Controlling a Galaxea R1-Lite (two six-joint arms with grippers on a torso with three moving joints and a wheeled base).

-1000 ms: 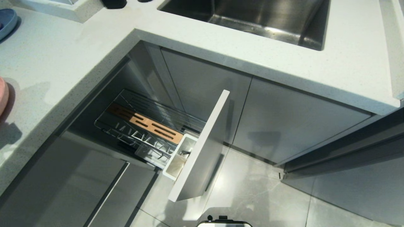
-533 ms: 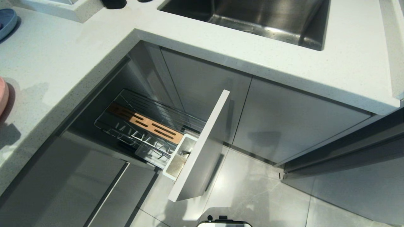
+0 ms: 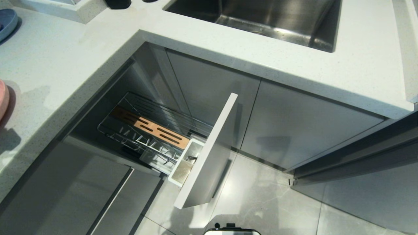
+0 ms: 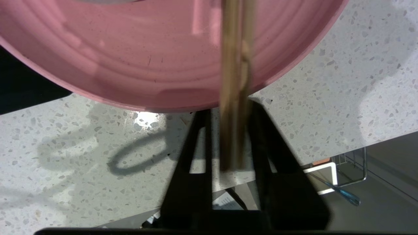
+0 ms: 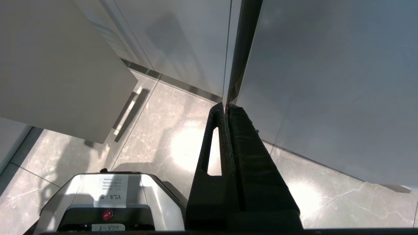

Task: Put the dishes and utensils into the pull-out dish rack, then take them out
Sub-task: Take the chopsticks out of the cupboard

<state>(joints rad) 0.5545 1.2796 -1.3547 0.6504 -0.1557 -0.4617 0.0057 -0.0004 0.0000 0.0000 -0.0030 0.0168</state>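
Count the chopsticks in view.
2. Both chopsticks run side by side inside the left gripper and across the pink plate; their far ends are out of view.

White speckled stone countertop (image 3: 65,62) runs in an L, along the left side and across the far side. Wide flat round pink plate (image 3: 2,99) sits on it at the far left edge, mostly cut off by the frame; in the left wrist view this pink plate (image 4: 147,55) rests flat on the speckled top. Blue plate (image 3: 7,22) lies on the counter at the far left corner. Steel sink (image 3: 271,19) is set into the far run. Grey marbled tile floor (image 3: 261,202) lies near, below the counter.
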